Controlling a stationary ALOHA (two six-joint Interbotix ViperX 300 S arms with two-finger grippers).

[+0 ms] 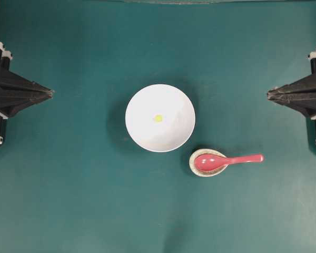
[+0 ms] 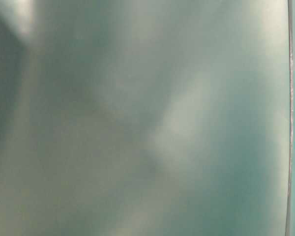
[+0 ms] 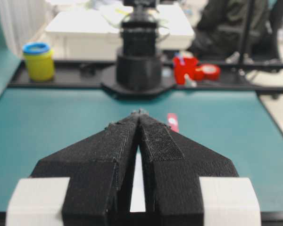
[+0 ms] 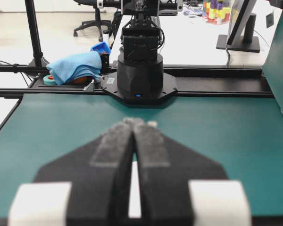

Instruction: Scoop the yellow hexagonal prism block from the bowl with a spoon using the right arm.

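- The white bowl sits near the middle of the teal table, about halfway between the table's left and right edges as the overhead view shows them.
- The yellow hexagonal prism block lies on the bottom of the bowl, at its centre, touching nothing else.
- The pink-red spoon rests with its oval scoop inside a small speckled oval dish; the dish stands just beside the bowl's lower-right rim in the overhead view, very close to it, though contact cannot be told.
- The spoon's handle sticks out over the dish rim and points toward the table's right edge, where the right gripper is.
- The right gripper hangs at the right edge of the table, its black fingers pressed together to a point, clenched on nothing; the right wrist view shows the same closed tips.
- The spoon lies well apart from the right gripper, nearer the table's bottom edge than the fingertips and inward from them; the block is farther still, across the bowl's rim.
- The left gripper hangs at the opposite edge, also clenched and empty, its tips meeting in the left wrist view.
- Both grippers point inward toward the bowl, with bare table between each and the dishes.
- The table-level view is a blur of teal with only a white sliver at its right edge.
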